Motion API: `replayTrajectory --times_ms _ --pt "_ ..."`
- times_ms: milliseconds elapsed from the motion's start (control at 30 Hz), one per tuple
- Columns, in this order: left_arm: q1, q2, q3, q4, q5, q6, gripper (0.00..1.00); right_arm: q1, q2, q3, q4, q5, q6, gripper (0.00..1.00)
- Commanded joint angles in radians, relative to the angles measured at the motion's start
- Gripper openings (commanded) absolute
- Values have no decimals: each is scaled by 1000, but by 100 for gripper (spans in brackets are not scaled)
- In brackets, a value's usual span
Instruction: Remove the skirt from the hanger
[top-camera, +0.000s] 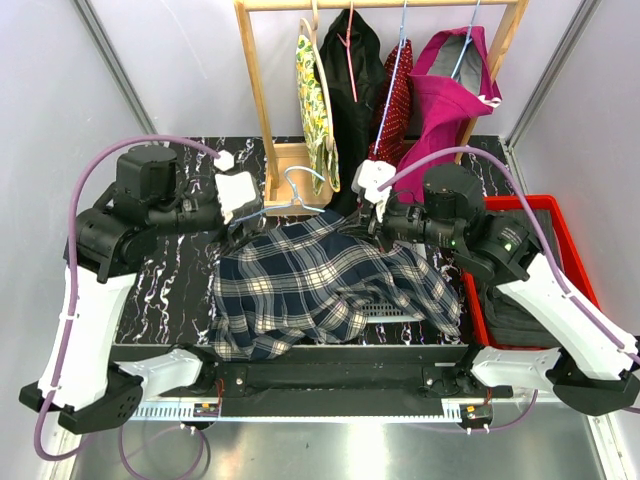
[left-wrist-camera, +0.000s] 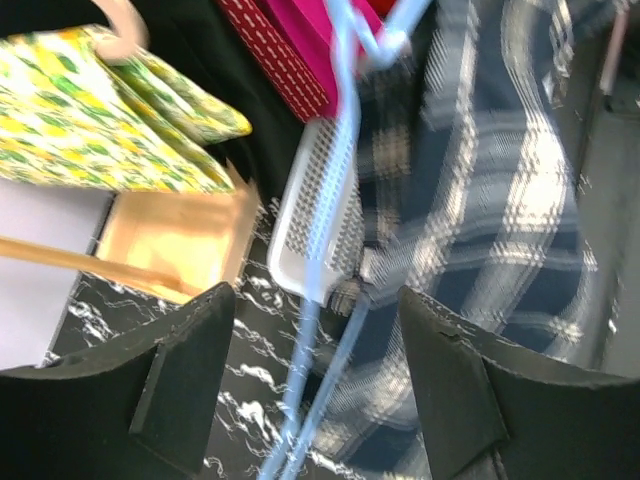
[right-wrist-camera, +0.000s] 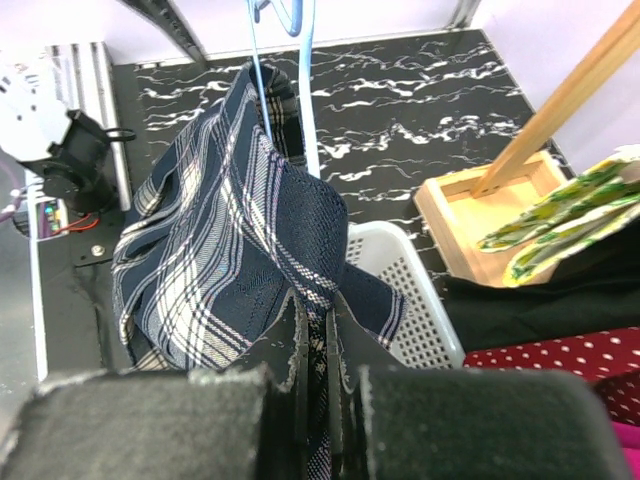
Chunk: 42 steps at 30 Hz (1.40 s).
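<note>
The navy and white plaid skirt (top-camera: 320, 285) hangs in the air over the middle of the black marbled table (top-camera: 170, 290). A light blue wire hanger (top-camera: 292, 195) sticks out of its far left corner. My left gripper (top-camera: 248, 217) is at that hanger. In the left wrist view the left gripper (left-wrist-camera: 315, 300) is open, and the hanger's wires (left-wrist-camera: 322, 390) run between the fingers (left-wrist-camera: 190, 370) without touching them. My right gripper (top-camera: 372, 222) is shut on the skirt's far edge. In the right wrist view the right gripper (right-wrist-camera: 318, 335) pinches a fold of skirt (right-wrist-camera: 230, 250), with the hanger (right-wrist-camera: 306, 110) beyond it.
A wooden rack (top-camera: 262, 100) at the back carries several hung garments, with its base box (right-wrist-camera: 480, 215) on the table. A white perforated basket (right-wrist-camera: 405, 290) sits beneath the skirt. A red bin (top-camera: 570, 235) stands at the right edge behind the right arm.
</note>
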Motion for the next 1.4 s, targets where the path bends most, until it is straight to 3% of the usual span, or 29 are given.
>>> replayTrajectory --times_ms 0,333,633,700,767,800,967,1133,1200,1233,1267,1300,1367 --pt "76 -16 0 -140 80 140 72 7 -47 96 41 49 -41 0" --pt "348 64 -42 -241 200 338 68 7 -42 148 14 55 -47 0" --pt "382 171 135 -361 321 410 62 7 -21 171 -16 55 -54 0" --pt "382 154 139 -378 341 447 56 7 -16 169 -16 58 -55 0" --pt "382 121 101 -378 346 493 29 7 -15 168 -16 64 -60 0" --pt "382 105 83 -378 337 516 0 7 -16 166 -11 64 -63 0" --pt "370 13 -43 -380 285 616 0 7 -12 177 -8 81 -72 0" --pt "291 -36 -121 -380 217 579 0 7 -7 163 69 188 -71 0" --pt "256 -39 -129 -380 200 553 0 7 8 148 153 266 -55 12" --pt "250 -30 -120 -380 196 525 0 9 13 142 184 327 -51 26" --pt "248 -21 -108 -378 188 515 0 6 23 136 235 370 -49 50" --pt "248 -8 -91 -379 179 498 0 7 28 121 262 441 -47 56" --pt "248 27 -36 -378 154 449 0 9 42 94 340 516 -55 54"
